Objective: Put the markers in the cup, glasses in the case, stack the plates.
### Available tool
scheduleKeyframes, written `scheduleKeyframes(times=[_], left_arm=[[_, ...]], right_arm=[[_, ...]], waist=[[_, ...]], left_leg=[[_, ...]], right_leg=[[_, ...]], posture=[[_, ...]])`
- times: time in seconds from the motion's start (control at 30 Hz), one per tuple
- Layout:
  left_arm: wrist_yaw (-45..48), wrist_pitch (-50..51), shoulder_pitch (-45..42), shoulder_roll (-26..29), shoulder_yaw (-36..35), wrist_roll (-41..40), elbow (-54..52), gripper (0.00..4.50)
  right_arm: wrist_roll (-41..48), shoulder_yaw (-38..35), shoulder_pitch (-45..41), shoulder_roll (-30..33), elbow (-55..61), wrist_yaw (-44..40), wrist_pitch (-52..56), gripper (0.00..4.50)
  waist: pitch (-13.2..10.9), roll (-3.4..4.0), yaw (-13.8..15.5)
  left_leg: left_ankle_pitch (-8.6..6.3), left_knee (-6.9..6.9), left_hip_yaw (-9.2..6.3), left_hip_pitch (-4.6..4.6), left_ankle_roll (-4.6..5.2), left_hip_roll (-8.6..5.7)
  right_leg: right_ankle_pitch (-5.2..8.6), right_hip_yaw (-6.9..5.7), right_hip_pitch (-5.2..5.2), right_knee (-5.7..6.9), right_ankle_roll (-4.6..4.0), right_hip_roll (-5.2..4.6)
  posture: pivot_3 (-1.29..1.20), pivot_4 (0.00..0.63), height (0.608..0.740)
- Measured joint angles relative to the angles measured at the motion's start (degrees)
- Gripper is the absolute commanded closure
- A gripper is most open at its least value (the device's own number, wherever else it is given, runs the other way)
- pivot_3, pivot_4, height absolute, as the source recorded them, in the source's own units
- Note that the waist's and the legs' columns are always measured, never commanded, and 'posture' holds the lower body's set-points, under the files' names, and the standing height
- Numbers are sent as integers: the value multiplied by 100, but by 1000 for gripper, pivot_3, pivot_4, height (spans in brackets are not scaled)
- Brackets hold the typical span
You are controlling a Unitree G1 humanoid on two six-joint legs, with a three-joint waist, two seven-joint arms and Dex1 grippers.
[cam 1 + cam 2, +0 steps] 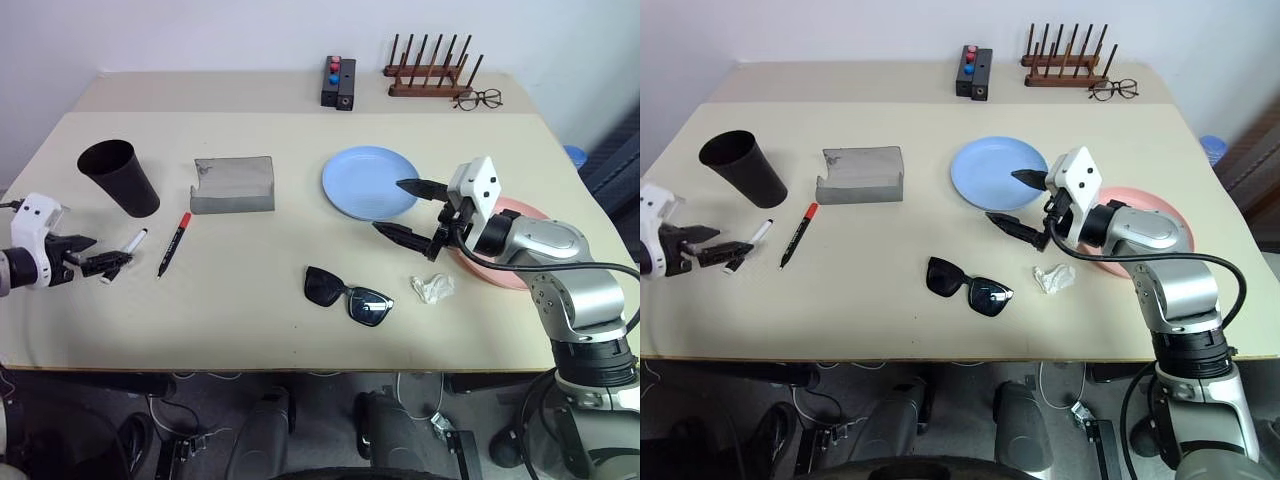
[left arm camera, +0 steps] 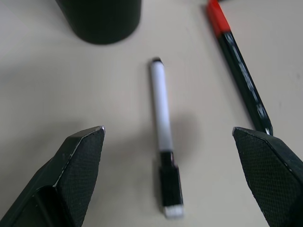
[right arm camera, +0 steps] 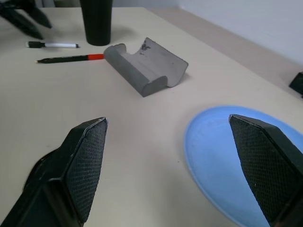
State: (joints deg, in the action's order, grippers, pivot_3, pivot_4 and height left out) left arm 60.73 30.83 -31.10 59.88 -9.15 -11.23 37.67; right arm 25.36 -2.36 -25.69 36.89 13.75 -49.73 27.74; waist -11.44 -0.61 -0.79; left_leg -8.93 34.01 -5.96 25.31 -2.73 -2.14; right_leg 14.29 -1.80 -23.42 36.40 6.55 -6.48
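Just ahead of left hand (image 1: 88,254): white marker (image 1: 128,248).

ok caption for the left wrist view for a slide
Open left pincer over a white marker, with the red-capped marker and black cup beyond.

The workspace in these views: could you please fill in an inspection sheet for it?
Surface: beige table, with a second table butted behind it.
Job's things: black cup upright; grey case beside it; red-ended marker and white marker lying flat; sunglasses near the front edge; blue plate and pink plate apart, unstacked.
Clutter: crumpled wrapper; at the back, a black box, wooden rack and clear eyeglasses.
Grippers: left gripper open, over the white marker; right gripper open, at the blue plate's edge; both empty.
Cables: black cable on the right arm.
Surroundings: pale wall.
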Motion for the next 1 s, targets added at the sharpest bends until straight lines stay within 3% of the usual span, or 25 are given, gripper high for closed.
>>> scheduleKeyframes(times=[0.37, 1.0], left_arm=[[345, 353, -1625, -62, 1164, 822, 1322, 0], [764, 270, -2148, -380, 1507, 1196, 1905, 0]], right_arm=[[751, -163, 28, 88, 391, -551, 74, 322], [1076, -252, 44, 25, 495, -628, 43, 322]], waist=[[0, -3, -37], [0, -6, -15]], left_leg=[[1, 5, 1, 0, 1, 0], [1, 15, 0, 1, 1, 0]], right_leg=[[1, 0, -1, 9, 3, 3], [2, 1, 0, 19, 4, 2]], posture=[[0, 150, 740], [0, 150, 740]])
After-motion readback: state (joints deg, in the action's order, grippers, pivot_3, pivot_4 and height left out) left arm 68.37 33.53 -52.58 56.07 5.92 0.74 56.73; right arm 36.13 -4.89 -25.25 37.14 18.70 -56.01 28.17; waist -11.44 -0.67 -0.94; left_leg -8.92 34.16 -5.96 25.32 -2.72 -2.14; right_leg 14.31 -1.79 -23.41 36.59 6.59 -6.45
